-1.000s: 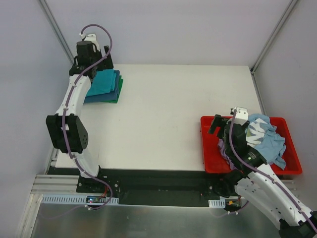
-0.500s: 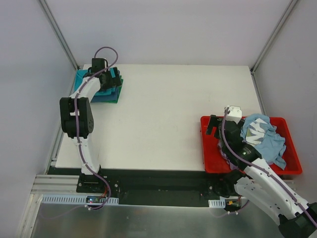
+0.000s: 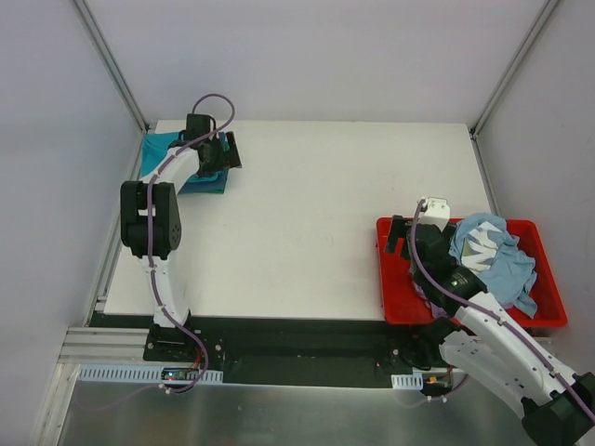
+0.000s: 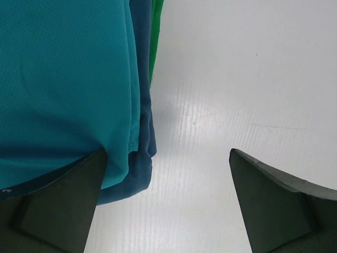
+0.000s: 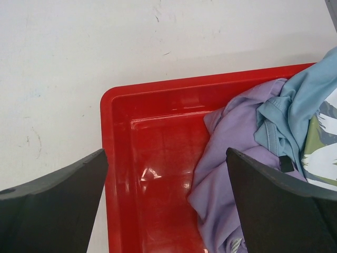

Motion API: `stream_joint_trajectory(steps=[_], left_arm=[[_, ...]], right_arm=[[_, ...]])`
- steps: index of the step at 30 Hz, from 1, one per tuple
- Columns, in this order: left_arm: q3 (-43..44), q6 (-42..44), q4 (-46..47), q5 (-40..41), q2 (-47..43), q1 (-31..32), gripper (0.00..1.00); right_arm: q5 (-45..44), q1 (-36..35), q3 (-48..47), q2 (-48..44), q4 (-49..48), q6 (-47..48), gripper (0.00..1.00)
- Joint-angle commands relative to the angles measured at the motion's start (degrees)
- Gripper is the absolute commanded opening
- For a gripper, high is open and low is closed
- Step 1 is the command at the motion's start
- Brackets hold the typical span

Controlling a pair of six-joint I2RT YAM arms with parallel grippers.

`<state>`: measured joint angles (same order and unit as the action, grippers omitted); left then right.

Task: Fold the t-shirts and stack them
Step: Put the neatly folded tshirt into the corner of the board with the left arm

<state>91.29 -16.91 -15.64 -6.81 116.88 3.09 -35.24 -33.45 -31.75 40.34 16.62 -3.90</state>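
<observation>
A stack of folded t-shirts (image 3: 191, 167), teal on top of blue and green, lies at the table's far left corner. It also shows in the left wrist view (image 4: 63, 89). My left gripper (image 3: 226, 153) is open and empty, low over the stack's right edge (image 4: 167, 184). A red bin (image 3: 395, 279) at the right holds crumpled shirts: a light blue one (image 3: 497, 255) and a lilac one (image 5: 231, 158). My right gripper (image 3: 402, 237) is open and empty above the bin's left part (image 5: 166, 190).
The white table (image 3: 316, 214) spreads between the stack and the bin. Grey walls and metal frame posts close in the left, back and right sides. The bin's left rim (image 5: 108, 174) lies under my right gripper.
My left gripper has come down and moved right, from the far left corner to the stack's right edge. My right gripper has shifted slightly left over the bin.
</observation>
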Motion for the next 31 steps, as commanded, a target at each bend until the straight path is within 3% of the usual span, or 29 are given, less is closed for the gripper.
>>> stream_joint_trajectory(steps=[1, 12, 16, 20, 22, 25, 31], left_arm=[[-0.5, 0.0, -0.7, 1.5, -4.2, 1.7, 0.99], [-6.8, -1.8, -4.6, 2.2, -23.1, 4.7, 0.99], [-17.6, -7.0, -5.0, 3.5, -36.3, 8.2, 0.99], [-34.5, -10.7, -3.3, 18.5, -53.6, 16.0, 0.99], [-42.6, -13.9, -2.9, 23.0, -61.5, 16.6, 0.99], [-51.4, -14.2, -2.2, 22.4, -70.9, 16.7, 0.99], [-53.1, -13.1, -2.0, 23.2, -76.8, 16.7, 0.99]], right_arm=[[0.0, 0.2, -1.2, -0.4, -1.7, 0.6, 0.96], [0.3, 0.3, -0.9, -3.6, -1.6, -0.8, 0.96], [0.0, 0.3, -1.3, -5.2, -0.4, -2.7, 0.96], [-1.3, 0.3, 0.5, -7.3, -1.9, -2.7, 0.96], [-1.5, 0.3, 1.2, -7.7, -2.5, -2.9, 0.96], [0.7, 0.2, 1.6, -7.9, -4.1, -2.5, 0.96], [3.9, 0.3, 2.8, -8.5, -6.7, -2.3, 0.96]])
